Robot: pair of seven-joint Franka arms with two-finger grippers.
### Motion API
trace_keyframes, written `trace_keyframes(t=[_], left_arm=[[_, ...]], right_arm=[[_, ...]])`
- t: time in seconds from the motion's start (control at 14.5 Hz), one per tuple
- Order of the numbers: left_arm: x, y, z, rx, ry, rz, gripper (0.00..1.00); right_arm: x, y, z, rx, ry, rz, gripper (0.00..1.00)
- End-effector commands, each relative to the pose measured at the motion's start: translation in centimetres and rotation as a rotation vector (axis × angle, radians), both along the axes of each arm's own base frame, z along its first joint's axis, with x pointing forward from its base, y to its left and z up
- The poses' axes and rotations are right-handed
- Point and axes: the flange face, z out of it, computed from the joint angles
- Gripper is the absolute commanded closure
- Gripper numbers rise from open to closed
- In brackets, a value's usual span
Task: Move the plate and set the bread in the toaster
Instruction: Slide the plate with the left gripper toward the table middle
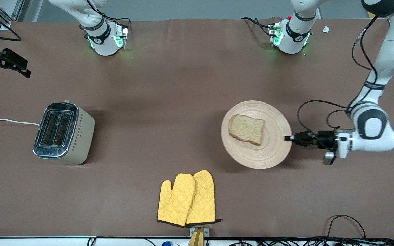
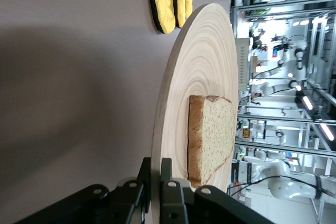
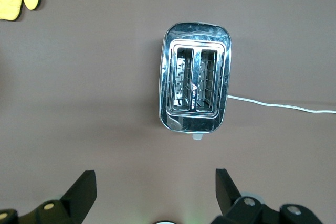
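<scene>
Count: 1 plate [image 1: 255, 155], 1 bread slice [image 1: 247, 129] on that plate. 1 toaster [image 1: 64, 133] with 2 slots, 1 white cord [image 1: 8, 120] running from it. 2 yellow oven mitts [image 1: 187, 199], overlapping, nearer the front camera than the plate. 2 arms, 2 grippers.

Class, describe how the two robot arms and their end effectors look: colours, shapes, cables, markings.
Both arms are glossy white with rounded joints, black bands and green-lit bases. The left arm carries looping black cables and a dark grey joint cap. Its left end effector is black, as are the right end effector fingers, which have pale screws.
</scene>
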Motion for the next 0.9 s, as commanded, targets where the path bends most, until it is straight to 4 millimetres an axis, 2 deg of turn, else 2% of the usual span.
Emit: trace_keyframes(t=[0.0,0.14,0.34,0.55,0.83], left_arm=[[0.1,-7.4,0.4,0.05,0.019,-0.014,1.0],[-0.4,-13.2,-0.4,0.092,0.006,-0.018,1.0],[-1.7,-18.3,-3.2,0.044,0.063,0.02,1.0],[-2.8,-22.0,-5.5,0.067,0.061,0.018,1.0],[-3.1,-23.6,-7.6,0.068,0.057,0.006,1.0]], right_arm=[[-0.3,0.2,0.0,-0.004,-0.007,-0.012,0.0],[-0.3,0.3,0.1,-0.004,-0.008,-0.011,0.0],[-0.3,0.3,0.0,-0.004,-0.005,-0.011,0.0],[-0.3,0.3,0.0,-0.004,-0.007,-0.011,0.0],[-0.3,0.3,0.0,-0.004,-0.005,-0.011,0.0]])
